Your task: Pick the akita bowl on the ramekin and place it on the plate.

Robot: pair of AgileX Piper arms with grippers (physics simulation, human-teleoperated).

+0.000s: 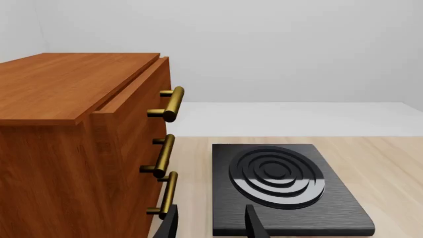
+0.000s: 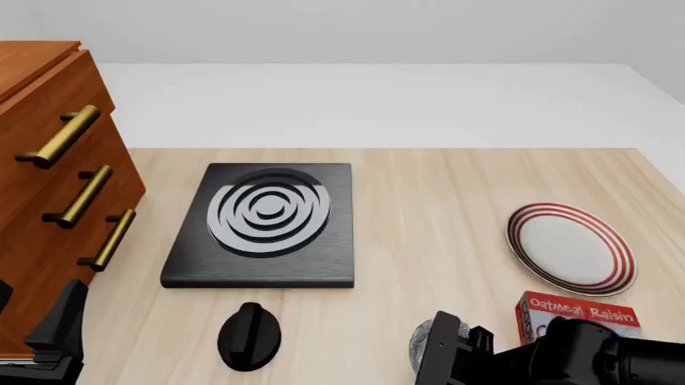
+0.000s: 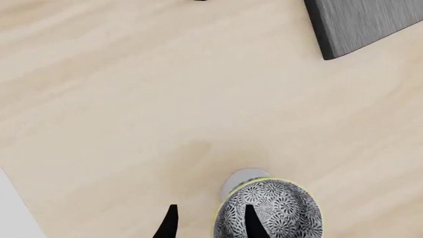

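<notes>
Showing pale matt wood grain on the table [image 2: 450, 200], reddish satin wood on the cabinet [image 1: 59, 124] with glossy brass handles [image 1: 168, 104], brushed black stove plate [image 2: 262, 228], glossy plate [image 2: 570, 247], printed oatmeal raisin box [image 2: 573, 314].

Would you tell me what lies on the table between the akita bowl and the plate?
In the front view, a red Oatmeal Raisin box sits just below the plate, right of the akita bowl; otherwise only bare wooden table.
</notes>
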